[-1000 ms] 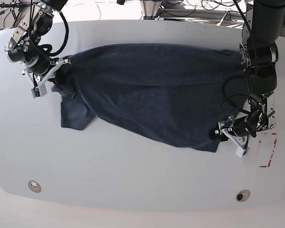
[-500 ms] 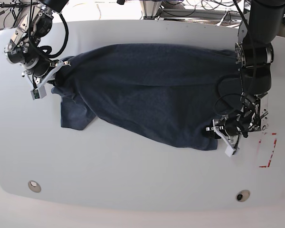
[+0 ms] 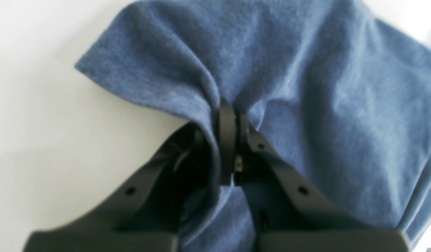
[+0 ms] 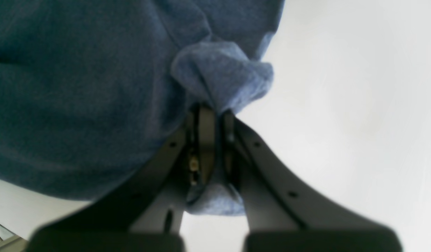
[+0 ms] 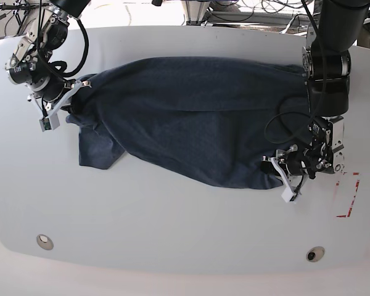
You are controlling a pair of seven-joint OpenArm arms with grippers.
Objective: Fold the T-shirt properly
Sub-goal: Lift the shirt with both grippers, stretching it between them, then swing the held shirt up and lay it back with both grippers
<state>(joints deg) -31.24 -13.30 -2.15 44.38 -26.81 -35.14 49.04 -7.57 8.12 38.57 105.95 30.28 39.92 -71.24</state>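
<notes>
Comparing with the earlier frames, the left gripper (image 5: pixel 282 177) has been moved leftward and clamped on the near right corner of the T-shirt (image 5: pixel 197 117). The right gripper (image 5: pixel 71 98), at the far left, remains clenched on a bunched fabric edge. Lettering and neck label are hidden. The garment lies on the white table (image 5: pixel 172 222), long axis left to right.

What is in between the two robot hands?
Only the T-shirt stretches between the left gripper and right gripper, as the base view shows.
</notes>
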